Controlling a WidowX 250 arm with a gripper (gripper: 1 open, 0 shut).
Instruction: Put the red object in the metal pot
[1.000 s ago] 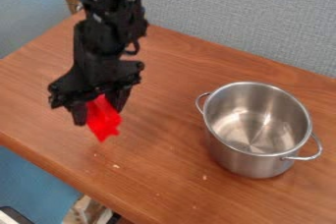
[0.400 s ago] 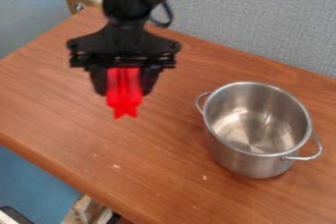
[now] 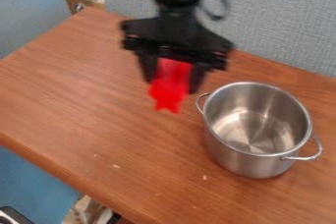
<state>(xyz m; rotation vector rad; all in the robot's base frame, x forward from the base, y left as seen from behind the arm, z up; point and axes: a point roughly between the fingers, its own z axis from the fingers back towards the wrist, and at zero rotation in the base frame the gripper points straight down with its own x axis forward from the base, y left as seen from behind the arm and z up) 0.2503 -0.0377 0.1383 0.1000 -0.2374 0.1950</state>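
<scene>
Red object (image 3: 167,92), an elongated block, hangs nearly vertical between the partly closed jaws of the black gripper (image 3: 174,74), which clamps its upper end. It is held clear of the wooden table (image 3: 79,110), just left of the metal pot (image 3: 258,128) and level with its far rim.

No writing, label, brand, number or sign can be read anywhere in the view; the surfaces in sight are plain, and the picture is too small and blurred to show fine print.
</scene>
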